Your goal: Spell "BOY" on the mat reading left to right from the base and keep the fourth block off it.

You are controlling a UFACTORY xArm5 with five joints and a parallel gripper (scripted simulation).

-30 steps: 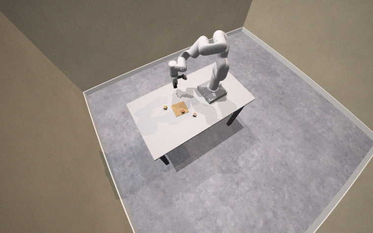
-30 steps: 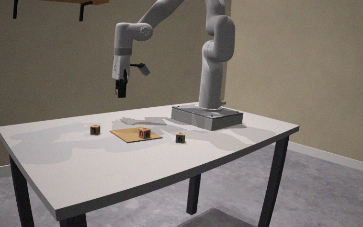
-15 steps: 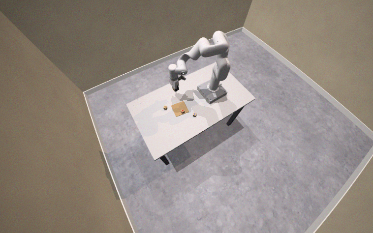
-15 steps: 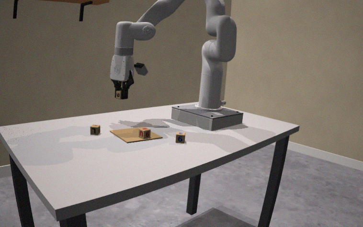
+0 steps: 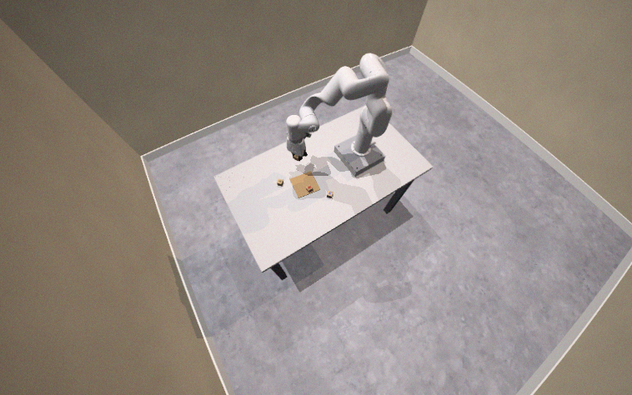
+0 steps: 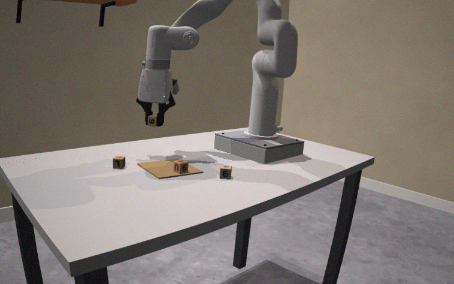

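Observation:
My gripper [image 6: 153,121] hangs high above the table, behind the mat, and is shut on a small wooden block [image 6: 152,120] with a dark mark on its side; it also shows in the overhead view [image 5: 297,157]. The brown mat [image 6: 169,168] [image 5: 304,184] lies flat on the table. A block with red marks [image 6: 180,166] sits on the mat near its right side [image 5: 308,187]. A block with a blue mark [image 6: 225,172] lies off the mat to the right [image 5: 329,194]. A block with a dark mark [image 6: 118,162] lies off the mat to the left [image 5: 279,182].
The robot's grey base plate [image 6: 259,146] stands at the back right of the table. A wooden shelf [image 6: 97,2] hangs on the wall at the upper left.

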